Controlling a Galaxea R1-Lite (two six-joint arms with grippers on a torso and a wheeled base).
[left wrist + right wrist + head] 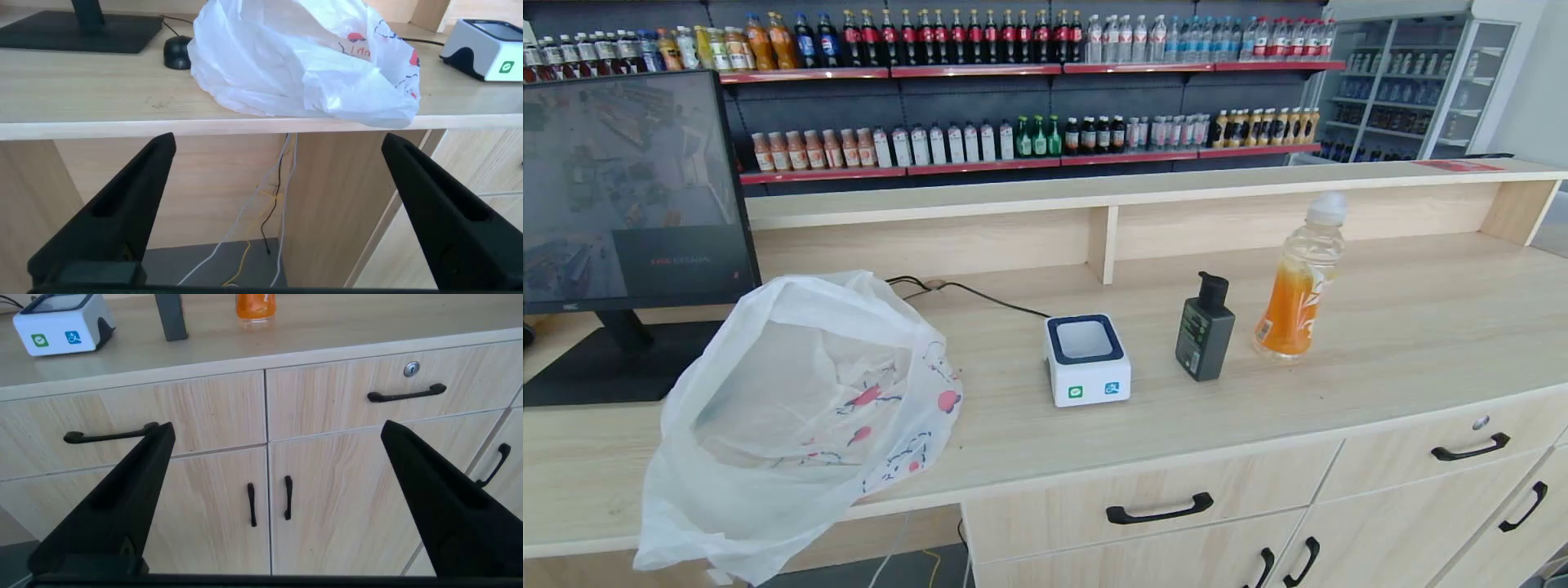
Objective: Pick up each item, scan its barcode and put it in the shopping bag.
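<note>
juice bottle (pixel 257 305) stands well beyond spread right fingers (pixel 114 508).

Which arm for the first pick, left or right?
Right. The pump bottle and orange drink stand right of the scanner, ahead in the right wrist view; the left wrist view faces the shopping bag.

Counter (pixel 1380 327): open wood lies in front of and to the right of the orange drink bottle (pixel 1298 286). The dark pump bottle (pixel 1205 331) stands near it with a narrow gap between; a wider gap separates it from the scanner (pixel 1086 359). At left the shopping bag (pixel 800 408) overhangs the front edge, mouth gaping, the monitor (pixel 629 188) close behind. A raised shelf (pixel 1094 192) and its divider (pixel 1103 245) close off the rear; a cable (pixel 980 296) crosses the surface behind the scanner.
</note>
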